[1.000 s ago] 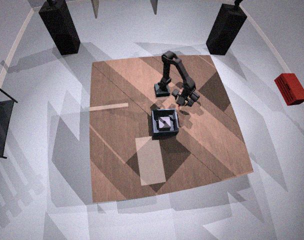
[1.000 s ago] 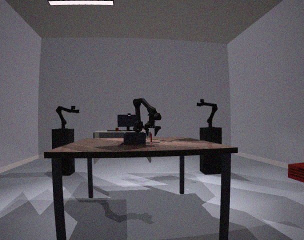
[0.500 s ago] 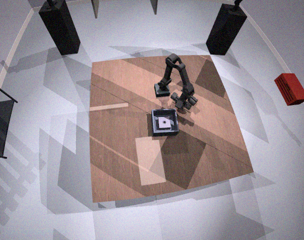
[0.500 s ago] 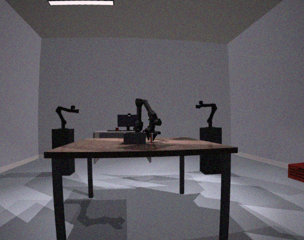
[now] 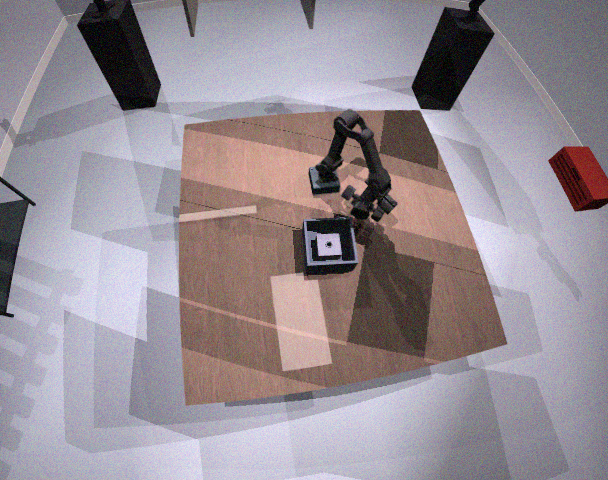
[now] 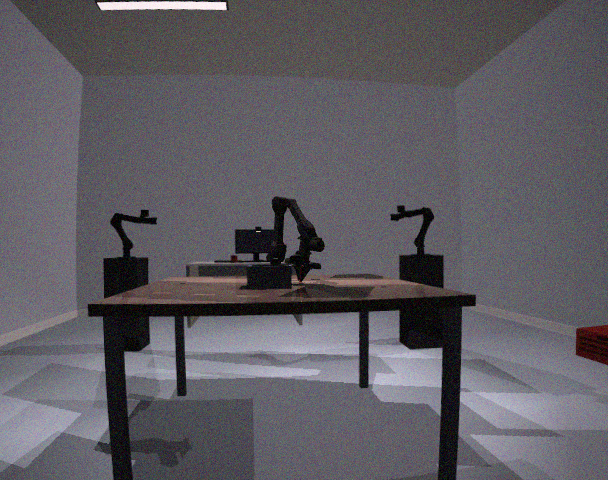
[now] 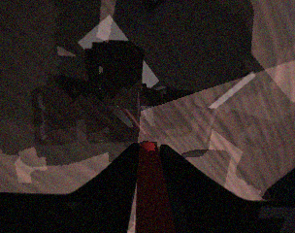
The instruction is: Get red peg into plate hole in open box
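Observation:
The red peg stands between the two dark fingers in the wrist view, its bright red end level with the fingertips. My gripper is shut on the peg, low over the table, just beside the open box. In the top view the arm and shadow hide the peg. The box is dark with a pale rim. Inside it lies a white plate with a small dark hole near its middle; the hole looks empty. Whether the peg's lower end touches the table cannot be told.
The wooden table carries the arm's base behind the box. The box walls stand up around the plate. Dark shadows fall across the table near the gripper. A red crate is on the floor away from the table.

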Robot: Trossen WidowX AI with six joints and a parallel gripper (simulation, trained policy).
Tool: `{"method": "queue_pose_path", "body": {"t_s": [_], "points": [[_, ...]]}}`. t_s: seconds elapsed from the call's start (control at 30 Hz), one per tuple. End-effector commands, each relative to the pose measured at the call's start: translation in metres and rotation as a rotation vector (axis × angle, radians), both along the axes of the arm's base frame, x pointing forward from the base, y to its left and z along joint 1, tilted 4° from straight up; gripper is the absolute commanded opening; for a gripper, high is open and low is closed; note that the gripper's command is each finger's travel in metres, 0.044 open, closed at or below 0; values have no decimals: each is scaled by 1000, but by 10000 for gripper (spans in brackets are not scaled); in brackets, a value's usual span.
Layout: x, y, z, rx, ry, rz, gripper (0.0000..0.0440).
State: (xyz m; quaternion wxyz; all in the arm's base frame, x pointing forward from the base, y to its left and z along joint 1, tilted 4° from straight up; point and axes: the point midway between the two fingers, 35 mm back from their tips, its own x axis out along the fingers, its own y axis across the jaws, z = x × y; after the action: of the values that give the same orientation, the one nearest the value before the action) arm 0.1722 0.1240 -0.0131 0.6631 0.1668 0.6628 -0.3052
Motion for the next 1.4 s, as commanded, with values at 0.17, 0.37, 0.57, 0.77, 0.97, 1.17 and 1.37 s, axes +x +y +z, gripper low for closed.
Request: {"method": "queue_pose_path", "body": {"t_s": [0.17, 0.37, 0.57, 0.77, 0.97, 1.17, 1.37], "points": [[23, -4, 34, -22, -80, 10, 0], [39, -9, 61, -39, -128, 0, 0], [57, -18, 88, -52, -181, -37, 0], [74, -34, 107, -73, -220, -101, 0], [93, -56, 116, -91, -253, -165, 0], [111, -81, 118, -105, -272, -211, 0], [128, -106, 113, -112, -277, -231, 0]]}}
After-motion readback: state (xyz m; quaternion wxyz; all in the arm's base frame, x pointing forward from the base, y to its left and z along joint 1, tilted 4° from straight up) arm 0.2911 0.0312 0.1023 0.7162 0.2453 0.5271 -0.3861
